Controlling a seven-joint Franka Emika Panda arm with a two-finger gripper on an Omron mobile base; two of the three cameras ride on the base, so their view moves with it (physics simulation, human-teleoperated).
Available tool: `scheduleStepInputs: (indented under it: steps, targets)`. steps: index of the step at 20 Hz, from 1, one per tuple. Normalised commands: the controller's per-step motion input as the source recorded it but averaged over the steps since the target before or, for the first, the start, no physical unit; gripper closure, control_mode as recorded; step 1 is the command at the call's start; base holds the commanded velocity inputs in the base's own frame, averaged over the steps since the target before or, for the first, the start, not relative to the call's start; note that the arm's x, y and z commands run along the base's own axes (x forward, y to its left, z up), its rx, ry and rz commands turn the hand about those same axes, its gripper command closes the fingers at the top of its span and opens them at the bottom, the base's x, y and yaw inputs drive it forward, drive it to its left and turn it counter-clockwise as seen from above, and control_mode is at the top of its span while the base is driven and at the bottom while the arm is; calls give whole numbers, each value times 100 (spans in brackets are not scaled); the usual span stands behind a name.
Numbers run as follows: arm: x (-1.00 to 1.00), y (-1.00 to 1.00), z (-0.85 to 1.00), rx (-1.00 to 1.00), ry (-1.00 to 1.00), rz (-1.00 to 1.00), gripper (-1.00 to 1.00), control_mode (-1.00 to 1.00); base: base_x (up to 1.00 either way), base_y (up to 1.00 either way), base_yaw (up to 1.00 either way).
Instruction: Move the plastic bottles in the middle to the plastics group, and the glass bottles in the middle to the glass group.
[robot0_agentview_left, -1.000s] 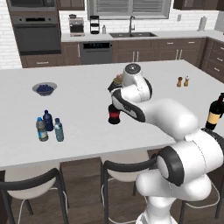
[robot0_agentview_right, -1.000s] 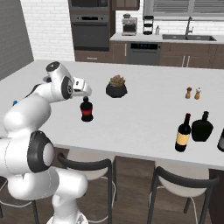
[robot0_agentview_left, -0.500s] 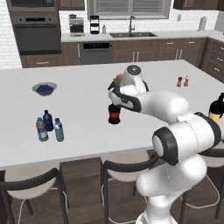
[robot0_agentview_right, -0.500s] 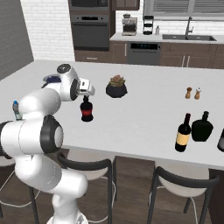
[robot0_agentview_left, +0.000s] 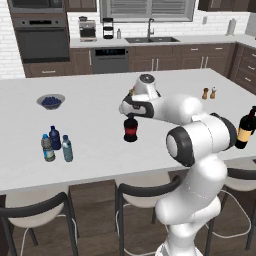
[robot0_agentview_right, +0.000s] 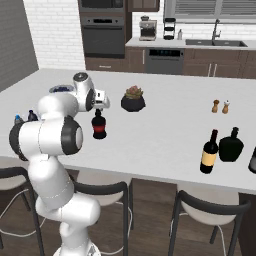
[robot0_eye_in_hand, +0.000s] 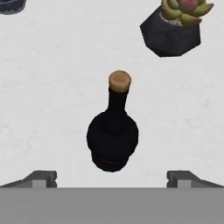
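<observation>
Dark squat round-bodied bottle with a red label (robot0_agentview_left: 131, 129) is standing mid-counter, not yet moved; the gripper (robot0_eye_in_hand: 111, 176) is hovering above it, fingers spread wide; the three small plastic bottles (robot0_agentview_left: 55, 145) are standing together.

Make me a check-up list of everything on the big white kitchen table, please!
Surface: white counter, no spills seen.
Job's things: squat red-label bottle stands upright mid-counter; wine bottle and black bottle stand at the right end; three small bottles are grouped at the left end, the pale-blue one among them.
Clutter: potted succulent, blue bowl, salt and pepper shakers.
Pincer: pincer is open and hangs above the squat bottle, a fingertip on either side in the hand view, touching nothing.
Cables: nothing seen.
Surroundings: dark stools along the near edge; oven and sink behind.
</observation>
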Motion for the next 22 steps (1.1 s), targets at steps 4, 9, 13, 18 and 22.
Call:
scheduleStepInputs:
  steps: [4, 9, 13, 18, 22]
  targets:
    - [34, -2, -20, 0, 1, 6, -100, -100, 0, 0, 0]
    - [29, 0, -25, 0, 0, 7, -100, -100, 0, 0, 0]
    - [28, 0, -26, 0, 0, 5, -100, -100, 0, 0, 0]
    - [32, 0, -16, 0, 0, 5, -100, -100, 0, 0, 0]
    - [19, 5, -9, 0, 0, 6, -100, -100, 0, 0, 0]
